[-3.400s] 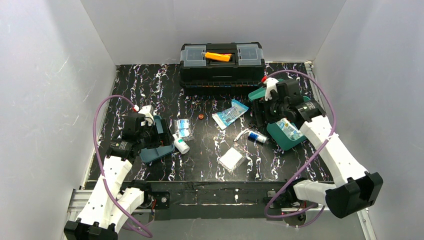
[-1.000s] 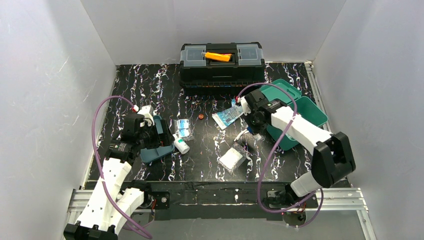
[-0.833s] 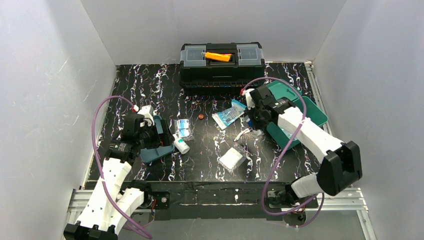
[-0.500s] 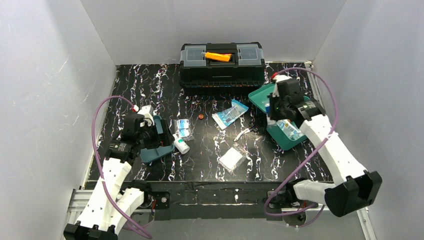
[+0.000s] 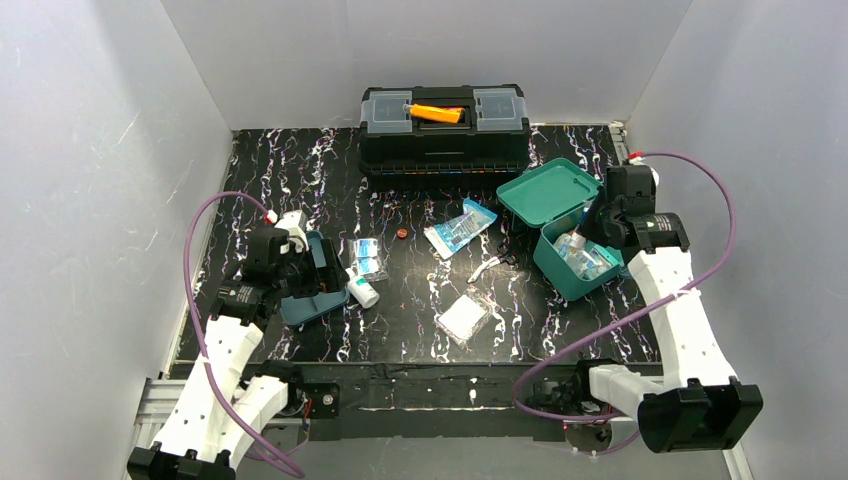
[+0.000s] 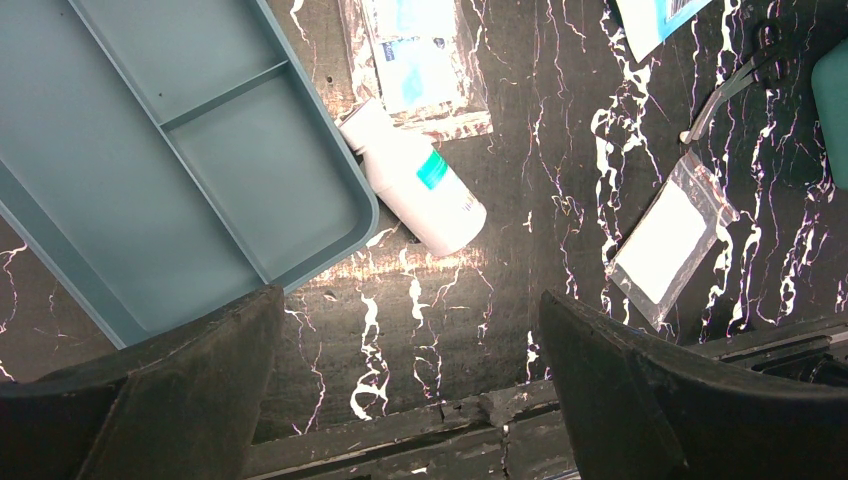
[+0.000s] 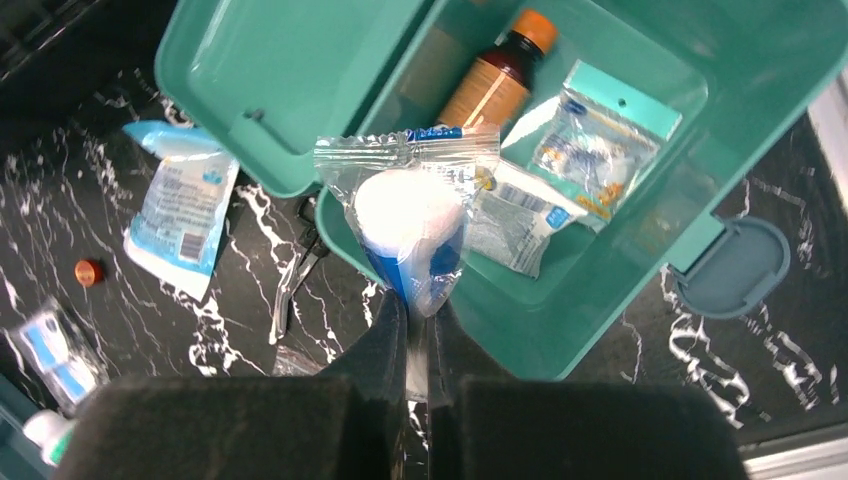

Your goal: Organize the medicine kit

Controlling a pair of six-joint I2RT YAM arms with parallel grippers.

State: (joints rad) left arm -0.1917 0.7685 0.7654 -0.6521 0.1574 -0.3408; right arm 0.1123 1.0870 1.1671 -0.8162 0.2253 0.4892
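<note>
From overhead I get bright, even, diffuse light on the plain white enclosure walls [image 5: 100, 150], with only soft, short shadows on the glossy black white-veined table [image 5: 420, 335]. In my left wrist view a warm glare streak lies on the table beside the grey-blue divided plastic tray [image 6: 150, 180]. Both wrist views render the left claw [image 6: 410, 300] and right claw [image 7: 420, 330] as dark, soft-edged blurs.

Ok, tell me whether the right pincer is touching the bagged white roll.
Touching. The right wrist view shows the right pincer shut on the lower edge of the bagged white roll, both fingers pinching the plastic.
</note>
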